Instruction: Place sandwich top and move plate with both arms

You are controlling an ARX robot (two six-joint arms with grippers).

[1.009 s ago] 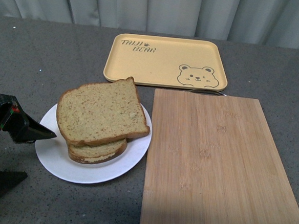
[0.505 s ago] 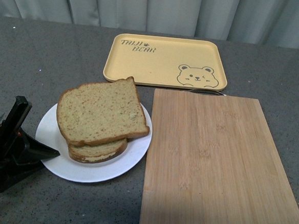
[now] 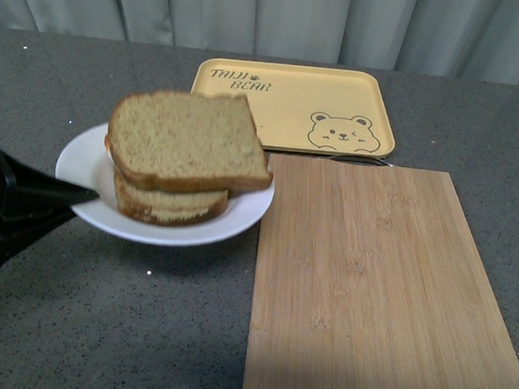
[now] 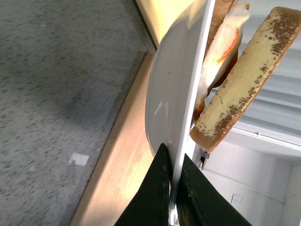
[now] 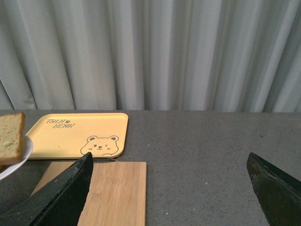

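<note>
Left end effector (image 3: 77, 198): is gripping the plate by its left rim. In the left wrist view one finger is pressing on top of the rim and the other under it.
Plate (image 3: 84, 160): is hanging clear of the desk (image 3: 99, 326) at the left, casting a shadow on the surface beneath. Its right rim is showing at the board's far left corner.
Top slice (image 3: 187, 140): is lying flat on the stack on the plate. It is sitting a little askew, with its right corner jutting out past the slice below.
Lower slice (image 3: 165, 204): is resting on the plate under the top slice. In the left wrist view, white and orange filling (image 4: 225, 40) is showing between the two.
Right end effector (image 5: 169, 157): is hovering over the desk at the right with its fingers spread wide, holding nothing. It is staying well apart from the plate.
Board (image 3: 368, 291): is lying flat on the desk at the right, reaching to the near edge of the front view.
Tray (image 3: 288, 103): is lying at the far side, just beyond the board, showing a bear face in its right corner.
Curtain (image 5: 150, 52): is hanging behind the desk.
</note>
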